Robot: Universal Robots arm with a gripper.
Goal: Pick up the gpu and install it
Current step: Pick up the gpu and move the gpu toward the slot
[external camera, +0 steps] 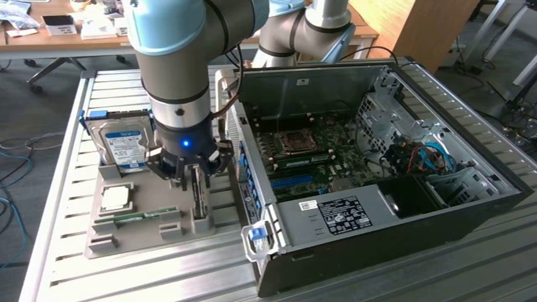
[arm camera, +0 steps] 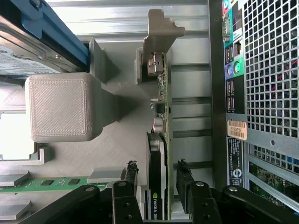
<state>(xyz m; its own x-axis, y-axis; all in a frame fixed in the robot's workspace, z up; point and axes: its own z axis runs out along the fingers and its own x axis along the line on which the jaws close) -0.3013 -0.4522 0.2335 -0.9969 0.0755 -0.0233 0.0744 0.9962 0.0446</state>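
Silver arm [external camera: 178, 78] — pale-blue caps [external camera: 163, 28], black tool [arm camera: 156, 164]

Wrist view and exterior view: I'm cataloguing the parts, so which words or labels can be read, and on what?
"NVIDIA QU", cut off: cooler of the gpu.
Orange sticker on the computer case: too small.
Blue label on the hard drive: blurred.
Power supply label: blurred.

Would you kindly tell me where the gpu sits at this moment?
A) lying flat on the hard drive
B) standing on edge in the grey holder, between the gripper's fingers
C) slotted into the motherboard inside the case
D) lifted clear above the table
B: the gpu stands on edge in the grey holder, with the open gripper straddling it, one finger on each side.
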